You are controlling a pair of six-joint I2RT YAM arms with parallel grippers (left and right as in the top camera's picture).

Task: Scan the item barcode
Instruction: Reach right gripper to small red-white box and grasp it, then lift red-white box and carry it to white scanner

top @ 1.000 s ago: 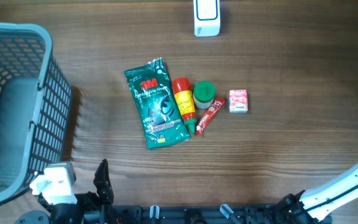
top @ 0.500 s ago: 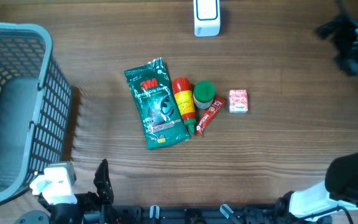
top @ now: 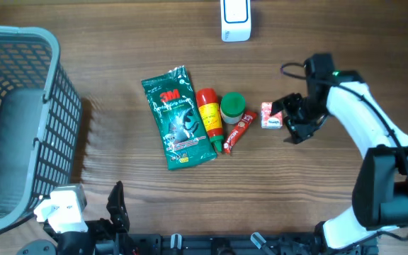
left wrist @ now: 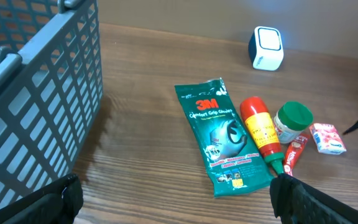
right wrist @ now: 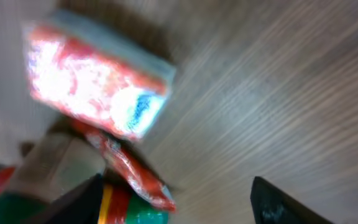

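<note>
Five items lie in a row mid-table: a green 3M pack (top: 178, 117), a red bottle (top: 209, 117), a green-lidded jar (top: 232, 108), a red sachet (top: 238, 132) and a small red-and-white box (top: 271, 115). A white scanner (top: 235, 20) stands at the far edge. My right gripper (top: 294, 120) hovers just right of the box, jaws open and nothing between them. Its blurred wrist view shows the box (right wrist: 98, 87) and sachet (right wrist: 132, 171) ahead of the open gripper (right wrist: 179, 205). Open and empty, my left gripper (left wrist: 179, 205) is high at the near edge, short of the pack (left wrist: 219, 134).
A tall grey-blue mesh basket (top: 62, 120) fills the left side of the table; the left wrist view has its wall (left wrist: 48, 93) close by. The right arm's white link (top: 363, 117) stretches from the right edge toward the items.
The right arm swung in from the far right edge to a spot beside the small red box, and its jaws have narrowed a little. The left arm and the items have not moved.
</note>
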